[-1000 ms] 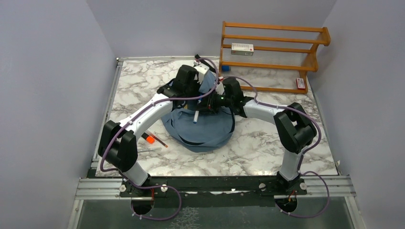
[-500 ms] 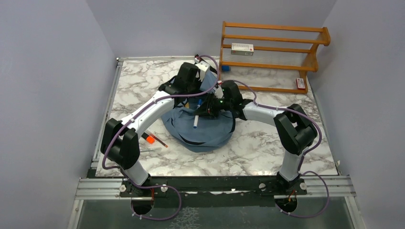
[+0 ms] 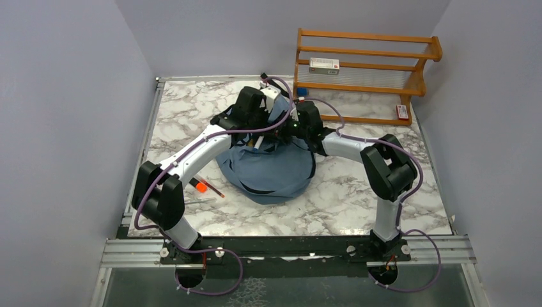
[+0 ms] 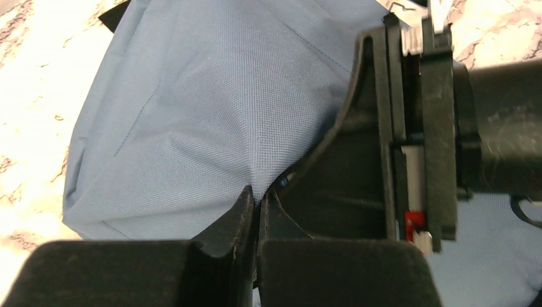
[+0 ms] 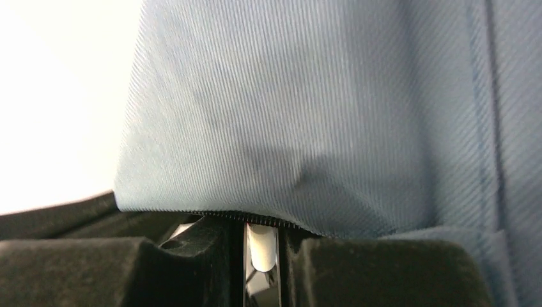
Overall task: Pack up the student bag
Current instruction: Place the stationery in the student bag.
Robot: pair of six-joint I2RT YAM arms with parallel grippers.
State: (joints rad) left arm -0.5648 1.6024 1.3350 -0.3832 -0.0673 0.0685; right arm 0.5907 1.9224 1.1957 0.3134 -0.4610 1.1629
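At mid worktop (image 3: 358,192): bag (image 3: 271,173), soft, limp, likely best gripped at zip edge; left claw (image 4: 257,201) pinching its cloth, right claw (image 5: 261,224) pinching a white pen (image 5: 261,248).

Plain dusty-blue woven fabric backpack (image 4: 192,109), edged with dark zipper trim just above the black fingers of the right gripper (image 5: 259,233); white cylindrical pen (image 5: 260,249) between them. Fingers of the left gripper (image 4: 255,199) black, against blue cloth. White marble-patterned tabletop (image 3: 358,192) with grey veins; orange-brown wooden rack (image 3: 364,64).

Student bag (image 3: 275,176): dusty-blue soft fabric, slumped mid table (image 3: 358,192), top edge lifted, mouth seemingly open.
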